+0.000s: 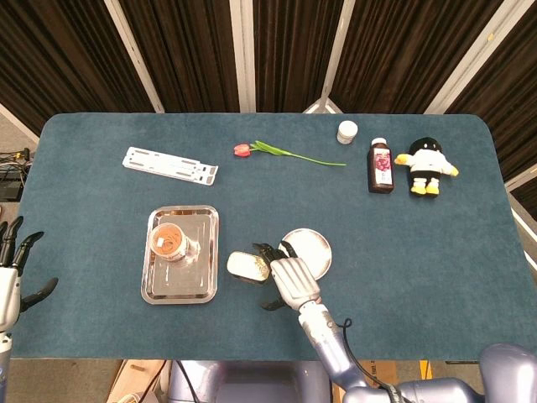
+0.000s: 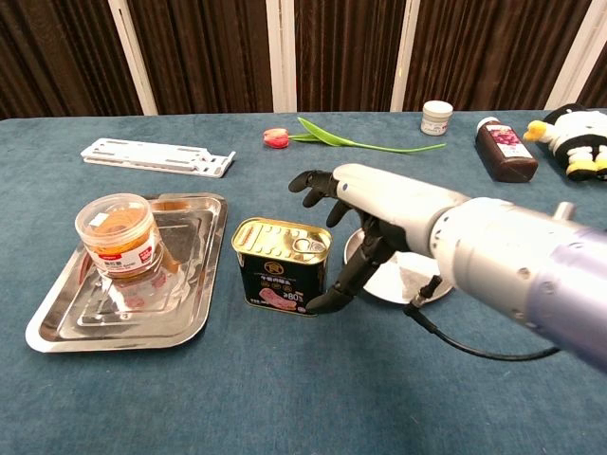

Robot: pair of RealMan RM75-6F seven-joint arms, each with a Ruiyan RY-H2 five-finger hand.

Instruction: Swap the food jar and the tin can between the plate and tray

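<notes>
We've got the right hand (image 2: 353, 232) open beside the tin can (image 2: 281, 266) standing between tray (image 2: 57, 327) and plate (image 2: 384, 284); a weak thumb-side grip could tip it.

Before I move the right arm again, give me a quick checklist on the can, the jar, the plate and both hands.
1. Gold rectangular tin can off the plate: ok, upright on the blue cloth between tray and plate.
2. Right robot hand grip on the can: not ok; fingertips are near its right side, no clear hold.
3. Small round silver plate free for the jar: ok, nothing on it, partly behind the right hand.
4. Clear plastic food jar with orange contents moved: not ok, it stands in the rectangular metal tray.
5. Left robot hand clear: ok, open at the table's left edge.
</notes>
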